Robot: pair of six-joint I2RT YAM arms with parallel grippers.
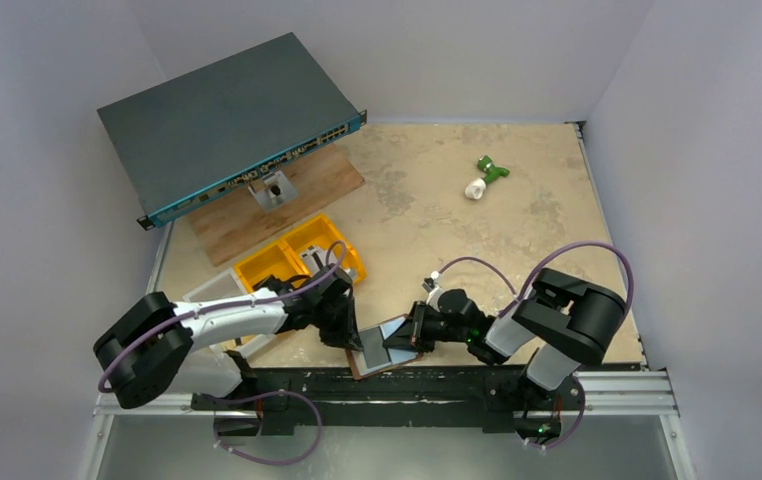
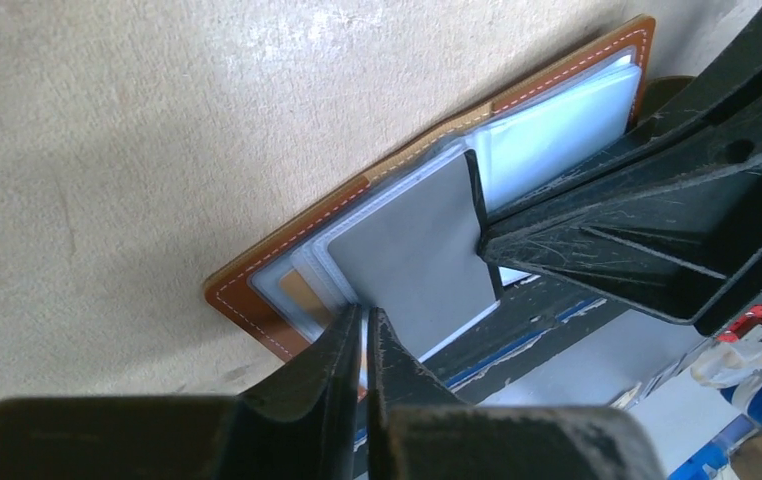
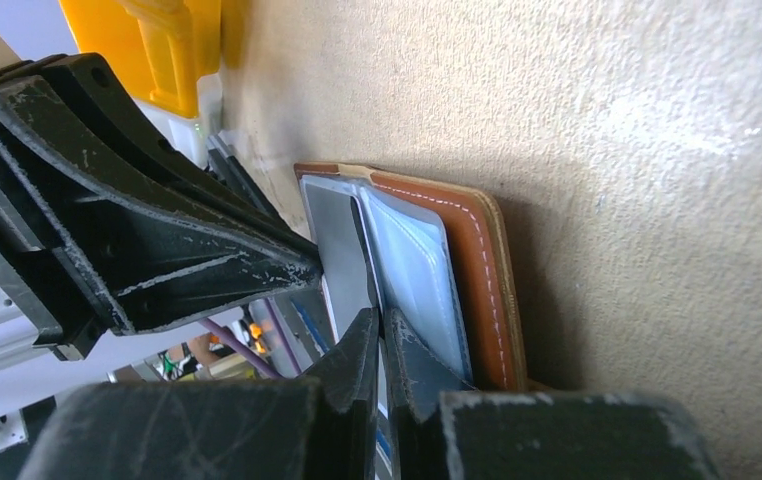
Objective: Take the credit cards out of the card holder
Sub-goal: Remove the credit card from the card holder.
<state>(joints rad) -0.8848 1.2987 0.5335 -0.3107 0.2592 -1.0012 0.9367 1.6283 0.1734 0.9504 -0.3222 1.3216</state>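
Where the tabletop (image 1: 517,240) meets its near edge, a brown leather card holder (image 1: 385,352) lies open and flat, white stitching along its border. Its near side reaches that front edge, just above the metal rail (image 1: 617,385) that carries both arms. Clear plastic sleeves (image 2: 557,130) fan across its inside.

On top lies a pale grey credit card (image 2: 412,250), one long edge lifted a little off the sleeves.

The left end effector (image 1: 350,335) comes in from the left. Its fingers are clenched to a thin slit on the card's left edge.

The right end effector (image 1: 415,335) comes in from the right. Its fingers are also pressed together, on the card's opposite edge where it meets a pale sleeve. Whether that grip takes in the sleeve as well cannot be made out.

The two sets of fingertips are close together, with only the card's width between them.

A yellow bin (image 1: 267,265) sits near the left arm, just beyond its wrist. Beyond the holder and toward the right, the tabletop is open, mottled beige. A small green and white object (image 1: 484,177) lies well apart near the far side.
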